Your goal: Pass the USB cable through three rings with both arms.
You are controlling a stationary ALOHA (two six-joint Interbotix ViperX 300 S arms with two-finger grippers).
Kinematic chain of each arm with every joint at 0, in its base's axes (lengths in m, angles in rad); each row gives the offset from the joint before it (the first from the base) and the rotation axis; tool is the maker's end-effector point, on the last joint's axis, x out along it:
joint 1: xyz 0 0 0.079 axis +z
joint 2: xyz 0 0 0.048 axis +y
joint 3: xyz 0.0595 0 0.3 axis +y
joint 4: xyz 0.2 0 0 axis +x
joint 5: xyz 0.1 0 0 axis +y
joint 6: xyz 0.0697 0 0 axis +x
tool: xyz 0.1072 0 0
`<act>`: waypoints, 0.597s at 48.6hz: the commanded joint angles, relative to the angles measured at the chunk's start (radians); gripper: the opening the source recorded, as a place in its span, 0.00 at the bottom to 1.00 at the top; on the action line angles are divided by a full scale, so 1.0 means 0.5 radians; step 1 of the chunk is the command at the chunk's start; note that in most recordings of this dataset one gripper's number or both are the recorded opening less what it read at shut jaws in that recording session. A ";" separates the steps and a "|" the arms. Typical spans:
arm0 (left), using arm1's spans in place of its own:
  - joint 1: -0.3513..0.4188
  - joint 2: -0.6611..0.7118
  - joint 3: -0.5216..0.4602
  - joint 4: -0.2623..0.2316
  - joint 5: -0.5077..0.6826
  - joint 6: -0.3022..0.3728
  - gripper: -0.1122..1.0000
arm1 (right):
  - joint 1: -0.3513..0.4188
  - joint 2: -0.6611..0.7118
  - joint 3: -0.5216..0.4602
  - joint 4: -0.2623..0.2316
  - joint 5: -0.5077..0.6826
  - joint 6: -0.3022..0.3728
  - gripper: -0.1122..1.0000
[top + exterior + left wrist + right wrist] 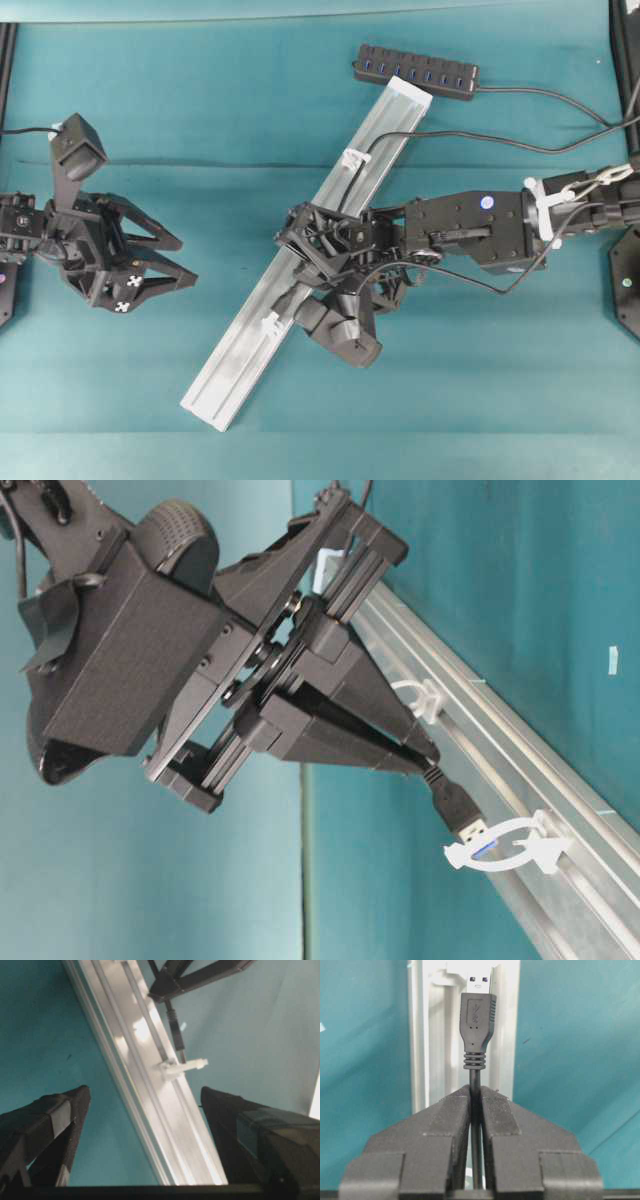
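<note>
The USB cable [476, 1085] is pinched just behind its plug [478, 1012] by the right gripper [475, 1110], fingers narrowed onto the cord so the plug sticks out straight ahead, prob. so it can be aimed like a needle. The plug tip is held at the mouth of the last ring [510, 848], the one nearest the rail's [250, 350] lower-left end; whether it is already inside can't be told. The rail lies diagonally across the desk [450, 420], from a USB hub [416, 70] by the top edge toward the bottom edge. The cord is seen running under the ring near the hub end [353, 158], so that one looks done; the middle ring [420, 695] sits behind the gripper. The left gripper [170, 262] is kept well apart at the desk's left side, fingers [55, 1125] spread wide and facing the rail, likely waiting to take the plug once it is through.
</note>
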 commanded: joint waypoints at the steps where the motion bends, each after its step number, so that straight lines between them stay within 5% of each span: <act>1: 0.000 -0.012 -0.018 0.006 -0.009 0.000 0.96 | 0.012 0.009 -0.028 -0.006 -0.003 -0.012 0.19; 29: 0.000 -0.012 -0.021 0.006 -0.012 0.000 0.96 | 0.021 0.034 -0.028 -0.006 0.012 -0.012 0.19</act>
